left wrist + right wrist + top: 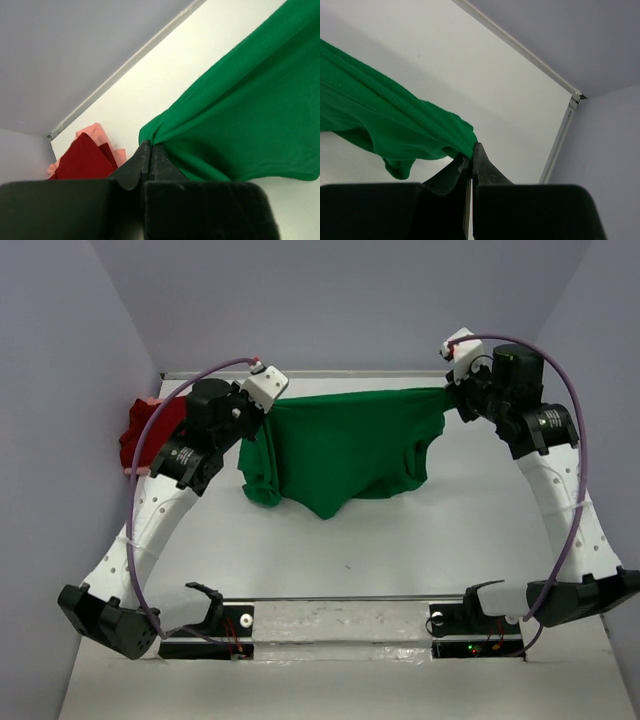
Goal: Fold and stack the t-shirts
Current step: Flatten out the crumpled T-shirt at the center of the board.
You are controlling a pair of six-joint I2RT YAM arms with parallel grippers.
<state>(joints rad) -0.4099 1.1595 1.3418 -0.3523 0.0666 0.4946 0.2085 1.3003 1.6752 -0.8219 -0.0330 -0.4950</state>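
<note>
Holding the bright green cloth t-shirt stretched over the white tabletop, the left claw and right claw each clench one upper corner. Spreading seems in hand; next it likely needs lowering flat for folding.

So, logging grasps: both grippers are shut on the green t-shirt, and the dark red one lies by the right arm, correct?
No: the dark red t-shirt lies by the left arm, per the top view. The left gripper and right gripper are shut on the green t-shirt.
</note>
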